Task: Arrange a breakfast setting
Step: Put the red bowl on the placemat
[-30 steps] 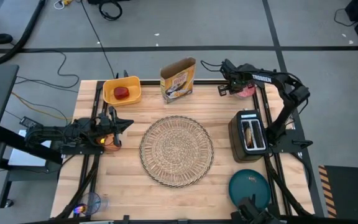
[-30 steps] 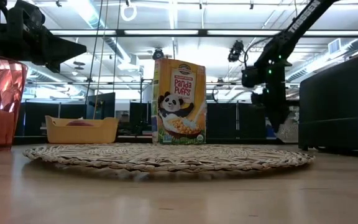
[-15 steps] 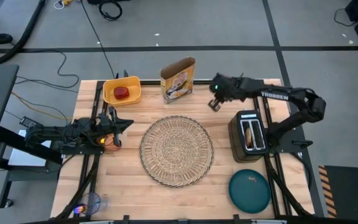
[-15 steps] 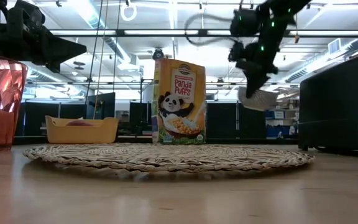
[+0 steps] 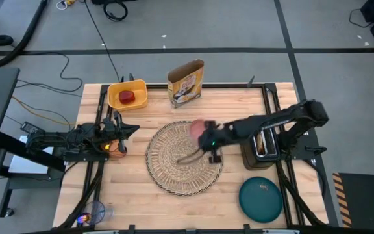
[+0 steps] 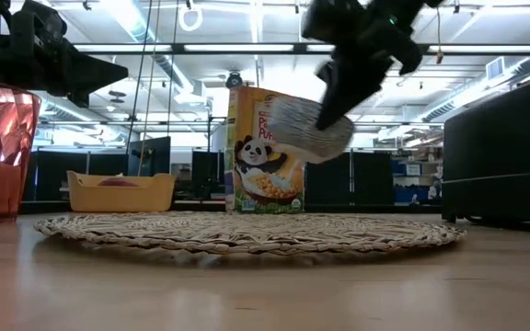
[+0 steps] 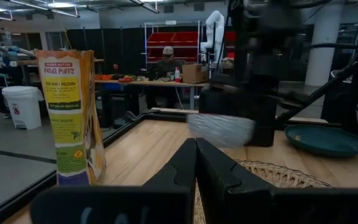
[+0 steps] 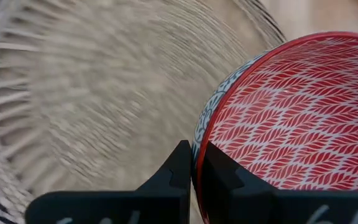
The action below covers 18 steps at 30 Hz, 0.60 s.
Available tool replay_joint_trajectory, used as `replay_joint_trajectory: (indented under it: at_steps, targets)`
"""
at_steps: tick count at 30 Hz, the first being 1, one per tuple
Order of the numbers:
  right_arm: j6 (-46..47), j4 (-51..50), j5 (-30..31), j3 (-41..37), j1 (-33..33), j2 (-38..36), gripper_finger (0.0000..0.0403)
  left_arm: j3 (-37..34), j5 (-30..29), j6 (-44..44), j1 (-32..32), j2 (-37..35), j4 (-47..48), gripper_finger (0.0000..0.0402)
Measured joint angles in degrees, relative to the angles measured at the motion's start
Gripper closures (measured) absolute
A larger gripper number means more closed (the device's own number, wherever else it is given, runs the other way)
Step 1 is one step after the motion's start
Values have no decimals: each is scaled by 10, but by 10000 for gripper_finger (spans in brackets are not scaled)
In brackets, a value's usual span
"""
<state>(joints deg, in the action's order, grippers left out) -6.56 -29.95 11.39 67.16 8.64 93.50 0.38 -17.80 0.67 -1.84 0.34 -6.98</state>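
Counting from the left edge of the table, there is one orange cup [image 5: 113, 144] under the left gripper [image 5: 133, 129], whose fingers are pressed together on nothing and which waits at the table's left side. Next comes one yellow bin [image 5: 128, 94] at the far left corner with one red apple [image 5: 128, 97] in it, then one cereal box [image 5: 186, 83] standing upright at the far edge. One round woven placemat [image 5: 174, 166] lies in the middle of the table. Above its right part hangs the right gripper [image 5: 208, 144], its fingers pinching the rim of one red patterned bowl [image 8: 291, 118]; in the low view the bowl [image 6: 308, 130] is tilted and clear of the mat, and it appears empty in the right wrist view. Right of the mat stands one black toaster [image 5: 261, 144], partly covered by the right arm, and near the front right corner lies one teal plate [image 5: 261, 199], bare apart from a small speck. Compared with a second ago, the right arm has swung from the far right corner, past the space beside the cereal box, to over the placemat, carrying the bowl with it. The left arm, cup, bin, box, toaster and plate have not moved.
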Motion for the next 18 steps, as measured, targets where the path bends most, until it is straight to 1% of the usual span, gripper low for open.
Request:
replay_joint_trajectory:
  at_steps: [4, 6, 8, 10, 12, 16, 18]
  targets:
    - [-54, -62, 0, 108, 22, 89, 379, 0, 0, 0, 0, 0, 0, 386]
    - [-72, -102, -11, 157, 23, 130, 379, 0, 0, 0, 0, 0, 0, 386]
    - [-83, -134, -26, 197, 23, 166, 379, 0, 0, 0, 0, 0, 0, 386]
    - [-98, -161, -27, 226, 29, 192, 379, 0, 0, 0, 0, 0, 0, 386]
    - [-111, -175, -35, 242, 34, 209, 379, 0, 0, 0, 0, 0, 0, 386]
    - [-117, -178, -79, 245, 34, 233, 379, 0, 0, 0, 0, 0, 0, 386]
    - [-117, -177, -75, 245, 33, 244, 379, 0, 0, 0, 0, 0, 0, 386]
